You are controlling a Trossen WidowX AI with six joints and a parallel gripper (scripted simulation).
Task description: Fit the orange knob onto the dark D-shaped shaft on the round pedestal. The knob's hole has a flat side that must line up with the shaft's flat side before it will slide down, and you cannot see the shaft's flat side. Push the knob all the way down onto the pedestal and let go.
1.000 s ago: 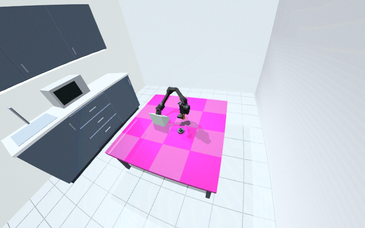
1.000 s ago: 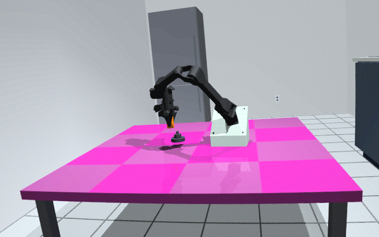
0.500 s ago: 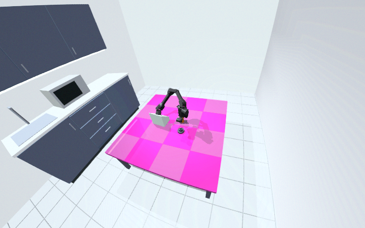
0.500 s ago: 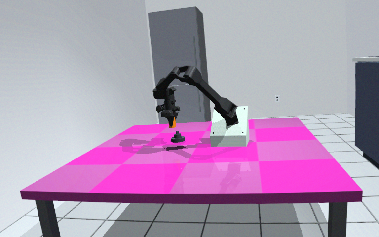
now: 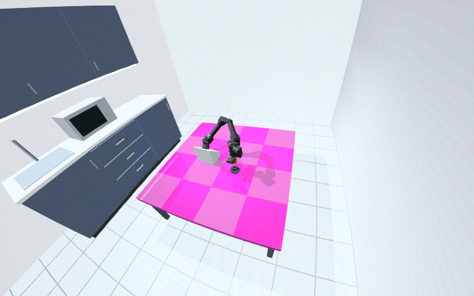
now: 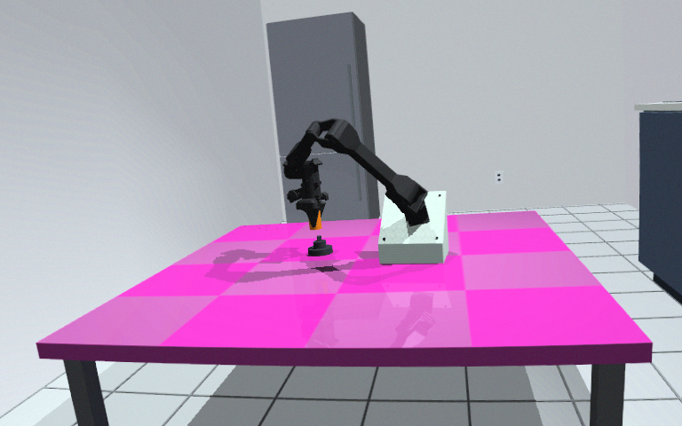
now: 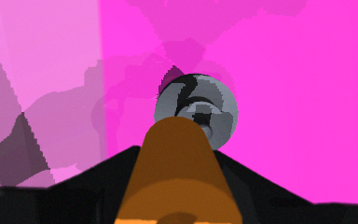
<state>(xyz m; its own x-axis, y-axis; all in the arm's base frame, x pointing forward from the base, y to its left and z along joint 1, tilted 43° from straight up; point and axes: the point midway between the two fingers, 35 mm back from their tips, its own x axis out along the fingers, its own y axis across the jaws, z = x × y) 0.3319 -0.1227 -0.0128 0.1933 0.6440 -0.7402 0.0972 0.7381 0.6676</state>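
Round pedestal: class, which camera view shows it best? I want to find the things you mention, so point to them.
The exterior view: the whole stepped pedestal (image 5: 234, 169) (image 6: 320, 250) (image 7: 225, 100) stands unobstructed, in profile. The top view shows it small; the wrist view shows it large, but the orange knob (image 5: 235, 160) (image 6: 315, 224) (image 7: 178, 154) covers part.

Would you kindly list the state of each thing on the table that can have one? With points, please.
Hand (image 5: 233, 160) (image 6: 315, 224) (image 7: 175, 155): shut on the orange knob.
Orange knob (image 5: 235, 160) (image 6: 318, 221) (image 7: 176, 154): held above the pedestal, not fitted.
Round pedestal (image 5: 234, 169) (image 6: 320, 250) (image 7: 225, 119): standing on the table.
D-shaped shaft (image 6: 319, 238) (image 7: 206, 132): upright, uncovered.
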